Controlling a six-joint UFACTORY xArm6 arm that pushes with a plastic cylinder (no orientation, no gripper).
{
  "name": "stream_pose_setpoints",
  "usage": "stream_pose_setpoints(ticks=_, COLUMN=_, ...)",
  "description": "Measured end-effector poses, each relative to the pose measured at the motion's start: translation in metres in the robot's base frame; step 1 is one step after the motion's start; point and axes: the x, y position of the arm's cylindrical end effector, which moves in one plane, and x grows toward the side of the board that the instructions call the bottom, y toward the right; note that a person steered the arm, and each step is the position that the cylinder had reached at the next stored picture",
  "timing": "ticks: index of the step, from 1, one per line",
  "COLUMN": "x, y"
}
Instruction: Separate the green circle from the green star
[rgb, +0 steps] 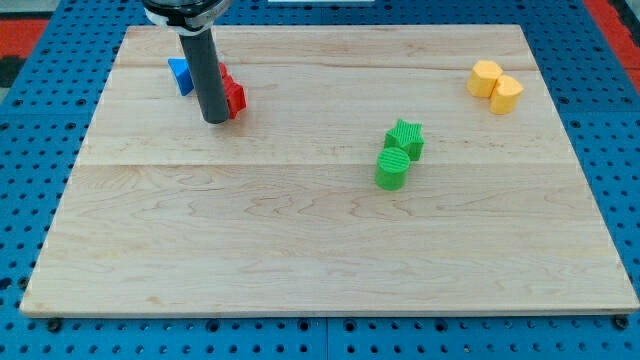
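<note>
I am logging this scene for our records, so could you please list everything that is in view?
green star: one, green, right of centre, touching the green circle
green circle: one, green, just below the star
yellow blocks: two, yellow, side by side near the view's top right
red block: one, red, top left, partly behind the rod
blue block: one, blue, top left, left of the rod
board: one, pale wood, on a blue pegboard
my tip: one, dark rod, beside the red block, far left of the green pair
</note>
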Motion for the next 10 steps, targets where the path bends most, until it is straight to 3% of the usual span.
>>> stream_pose_setpoints(ticks=1, x=0.007, y=0.004)
stream_pose_setpoints(ticks=3, x=0.169, y=0.105)
stream_pose_setpoints(ticks=4, x=0.196, y=0.19)
stream_pose_setpoints(ticks=5, x=0.194, y=0.227)
stream_pose_setpoints(ticks=6, x=0.15, y=0.261)
stream_pose_setpoints(ticks=10, x=0.085, y=0.229)
